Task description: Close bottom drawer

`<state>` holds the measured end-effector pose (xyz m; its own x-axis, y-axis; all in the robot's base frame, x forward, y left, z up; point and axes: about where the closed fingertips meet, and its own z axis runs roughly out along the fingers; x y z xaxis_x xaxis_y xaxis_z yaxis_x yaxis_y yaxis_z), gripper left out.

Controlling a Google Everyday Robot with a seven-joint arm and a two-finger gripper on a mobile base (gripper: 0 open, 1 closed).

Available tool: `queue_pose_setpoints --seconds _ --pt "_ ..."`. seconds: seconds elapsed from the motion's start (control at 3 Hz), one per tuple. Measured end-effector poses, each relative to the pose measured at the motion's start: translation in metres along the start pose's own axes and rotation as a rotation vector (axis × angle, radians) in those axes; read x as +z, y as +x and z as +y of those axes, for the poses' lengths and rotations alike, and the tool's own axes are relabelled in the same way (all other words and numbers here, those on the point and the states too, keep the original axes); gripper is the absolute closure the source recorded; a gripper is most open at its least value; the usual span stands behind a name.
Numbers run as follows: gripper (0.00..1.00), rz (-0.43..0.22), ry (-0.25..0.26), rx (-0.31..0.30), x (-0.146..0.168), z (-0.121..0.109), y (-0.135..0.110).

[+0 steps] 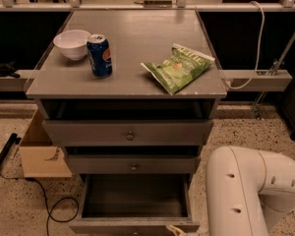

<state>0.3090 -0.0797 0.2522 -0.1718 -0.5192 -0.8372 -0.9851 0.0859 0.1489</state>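
We saw the grey desk (137,43) filling the middle of the frame, its front edge running above the two upper drawers (130,134). The white arm (246,191) bulked in the lower right, just beside the cabinet's right side. The bottom drawer (135,196) stood pulled well out at bottom centre, its front rim against the frame's lower edge. Open speckled floor lay to its left, up to a cardboard box (39,154). A chip bag (179,67) lay near the desk's front right edge; a bowl (72,44) and a can (99,55) stood just beside each other at the left. The end effector (176,229) showed only as a pale tip at that rim; we could not tell how wide it stood.
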Motion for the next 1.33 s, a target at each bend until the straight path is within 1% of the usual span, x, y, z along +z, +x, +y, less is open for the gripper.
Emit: queue_pose_setpoints --seconds 0.67,1.0,1.33 --pt "0.00 -0.041 -0.051 -0.005 0.0097 -0.0062 -0.0016" --pt "0.00 -0.077 -0.075 -0.012 0.0096 -0.0077 -0.0039" --pt "0.00 -0.078 -0.075 -0.012 0.0096 -0.0076 -0.0040"
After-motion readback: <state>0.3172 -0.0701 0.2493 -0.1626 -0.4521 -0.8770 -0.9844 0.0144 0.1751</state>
